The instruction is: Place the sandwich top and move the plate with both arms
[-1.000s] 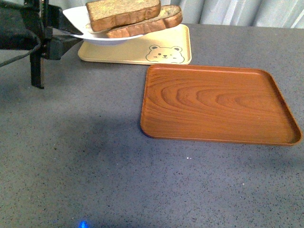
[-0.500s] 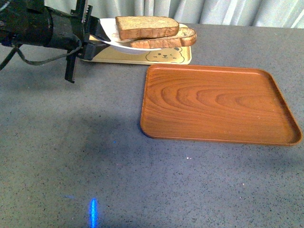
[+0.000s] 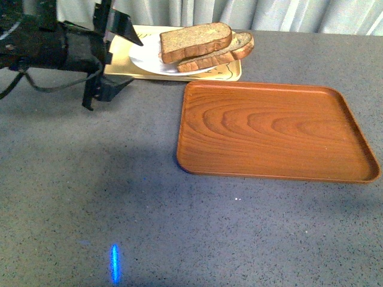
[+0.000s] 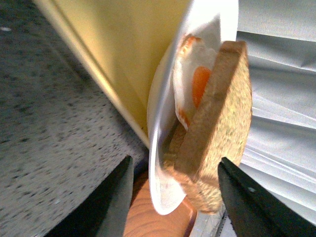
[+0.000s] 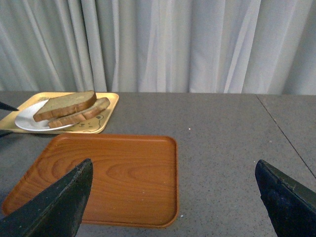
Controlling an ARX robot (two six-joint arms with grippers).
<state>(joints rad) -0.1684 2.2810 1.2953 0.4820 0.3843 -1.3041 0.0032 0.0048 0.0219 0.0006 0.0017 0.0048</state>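
Note:
The white plate (image 3: 145, 58) rests on the beige bear tray (image 3: 122, 67) at the back left. On it lies the sandwich top (image 3: 195, 40), a thick brown slice, over a paler slice (image 3: 237, 48). My left gripper (image 3: 116, 57) is open at the plate's left edge. In the left wrist view the plate's rim (image 4: 157, 168) and the sandwich top (image 4: 222, 108) lie between the spread fingers (image 4: 109, 205), with a fried egg (image 4: 196, 84) under the slice. My right gripper (image 5: 173, 207) is open in the air, with the plate (image 5: 27, 122) far off.
A brown wood-grain tray (image 3: 275, 128) lies on the grey table to the right of the plate, also seen under my right gripper as the tray (image 5: 98, 177). Pale curtains (image 5: 163, 44) hang behind the table's far edge.
The plate with the sandwich, held up and tilted by my left gripper before, has come down onto the beige tray. The left fingers have spread apart off the rim.

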